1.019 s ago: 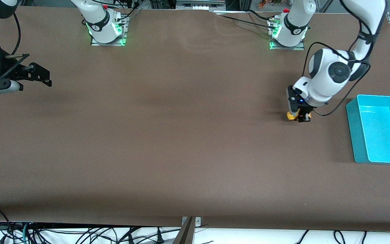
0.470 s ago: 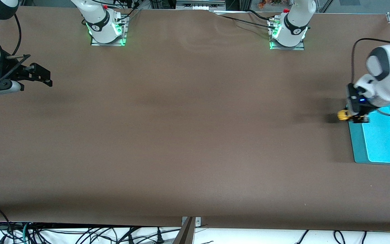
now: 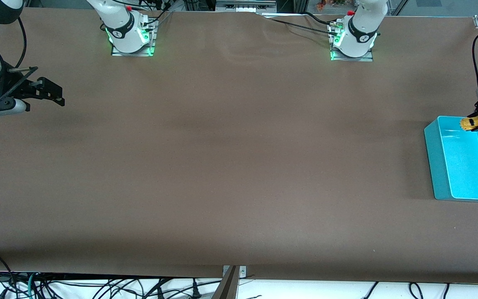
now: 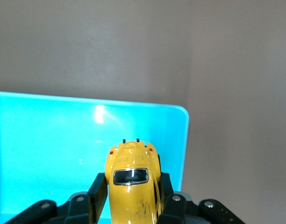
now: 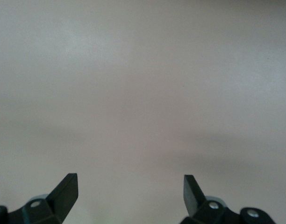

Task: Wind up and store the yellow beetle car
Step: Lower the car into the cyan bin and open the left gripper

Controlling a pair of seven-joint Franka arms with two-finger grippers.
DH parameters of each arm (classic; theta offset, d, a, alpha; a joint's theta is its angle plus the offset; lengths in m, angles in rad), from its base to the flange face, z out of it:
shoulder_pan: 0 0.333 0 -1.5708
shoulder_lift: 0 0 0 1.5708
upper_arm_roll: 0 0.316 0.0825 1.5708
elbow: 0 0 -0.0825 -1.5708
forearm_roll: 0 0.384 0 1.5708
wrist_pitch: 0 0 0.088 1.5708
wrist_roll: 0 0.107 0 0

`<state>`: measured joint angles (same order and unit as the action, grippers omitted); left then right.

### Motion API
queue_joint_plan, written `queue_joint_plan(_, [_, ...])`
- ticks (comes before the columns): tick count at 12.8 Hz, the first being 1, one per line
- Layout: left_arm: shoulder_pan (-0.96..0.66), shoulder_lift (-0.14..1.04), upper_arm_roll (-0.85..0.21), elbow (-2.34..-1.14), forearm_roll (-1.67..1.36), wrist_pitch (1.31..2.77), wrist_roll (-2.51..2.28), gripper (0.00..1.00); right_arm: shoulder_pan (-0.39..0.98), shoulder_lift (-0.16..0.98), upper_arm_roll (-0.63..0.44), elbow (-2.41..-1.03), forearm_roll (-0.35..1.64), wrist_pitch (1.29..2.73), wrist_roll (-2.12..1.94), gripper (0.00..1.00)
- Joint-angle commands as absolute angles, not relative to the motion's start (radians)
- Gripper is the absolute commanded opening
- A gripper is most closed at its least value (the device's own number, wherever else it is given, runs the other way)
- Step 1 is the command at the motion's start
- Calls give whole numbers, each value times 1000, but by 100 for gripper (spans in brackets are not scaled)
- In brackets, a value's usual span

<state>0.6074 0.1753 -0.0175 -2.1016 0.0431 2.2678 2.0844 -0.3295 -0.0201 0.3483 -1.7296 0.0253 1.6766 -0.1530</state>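
Observation:
My left gripper (image 3: 477, 124) is shut on the yellow beetle car (image 3: 470, 123) and holds it in the air over the teal bin (image 3: 434, 162), above the bin's end toward the robot bases. In the left wrist view the car (image 4: 132, 186) sits between my two black fingers (image 4: 97, 196) with the bin's floor (image 4: 49, 154) under it. My right gripper (image 3: 48, 93) is open and empty, waiting at the right arm's end of the table; its wrist view shows spread fingertips (image 5: 68, 186) over bare brown table.
The teal bin stands at the left arm's end of the table, nothing showing on its visible floor. Brown table surface (image 3: 230, 166) spreads between the two arms. Cables hang below the table's front edge (image 3: 98, 286).
My left gripper has carried the yellow car from over the table toward the left arm's end until it hangs over the teal bin. The right arm has not moved.

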Motion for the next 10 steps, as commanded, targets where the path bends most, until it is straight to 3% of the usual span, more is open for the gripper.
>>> queue_joint_plan(1, [626,322,-34,-1976,-8,2272,2172,30,-321,-34,341,-1743,43,1683,-152,100])
queue_joint_plan(4, [612,425,-44,-1875,-8,2282,2212,30,-321,-34,341,-1740,43,1672,-156,100])
queue_joint_plan(10, [580,538,-46,-1871,-20,2428,2224,30,-321,-31,341,-1736,43,1671,-156,100])
